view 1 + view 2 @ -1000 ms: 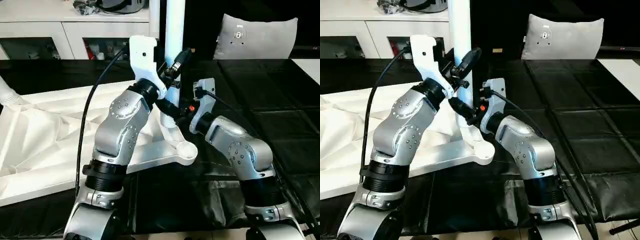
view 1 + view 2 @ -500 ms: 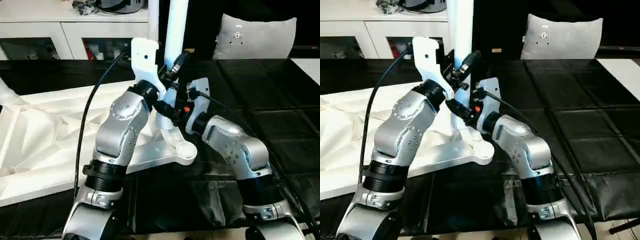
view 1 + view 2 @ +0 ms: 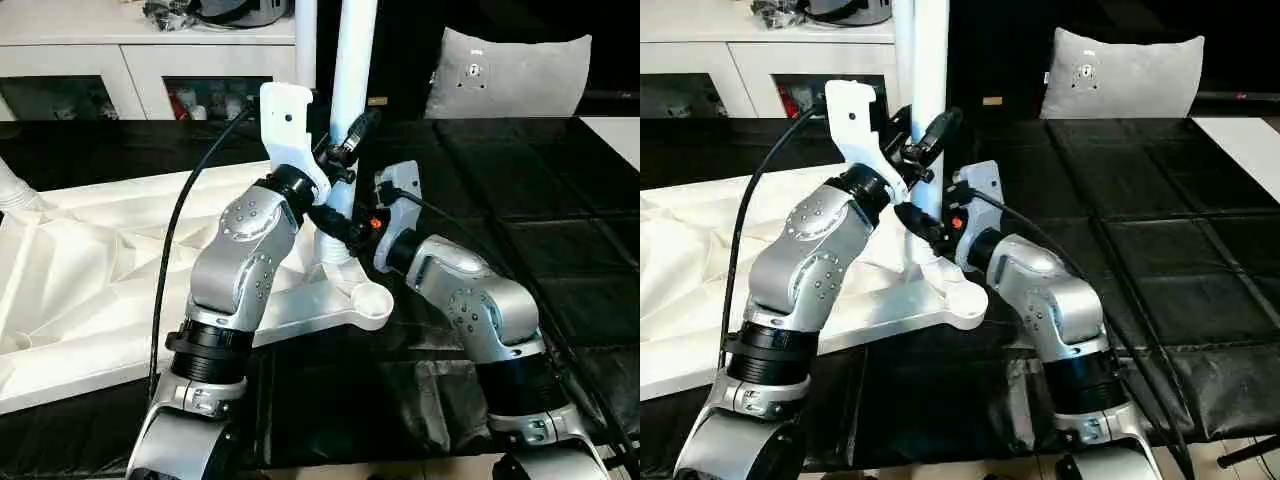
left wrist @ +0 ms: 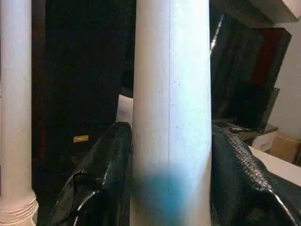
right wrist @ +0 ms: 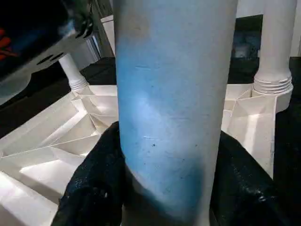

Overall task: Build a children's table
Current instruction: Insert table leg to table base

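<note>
Black padded bench (image 3: pixel 520 190) is carrying the upturned white tabletop (image 3: pixel 90 280) on the left. One white leg (image 3: pixel 345 120) is standing upright in its near-right corner. Left gripper (image 4: pixel 169 188) and right gripper (image 5: pixel 164 188) are both pinching this leg between their jaws, left one higher. Grey cushion (image 3: pixel 510 75) is sitting far right.

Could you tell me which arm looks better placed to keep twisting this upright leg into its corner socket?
Probably the right: the right gripper clasps the leg low, just above the socket, while the left gripper holds it higher up.
</note>
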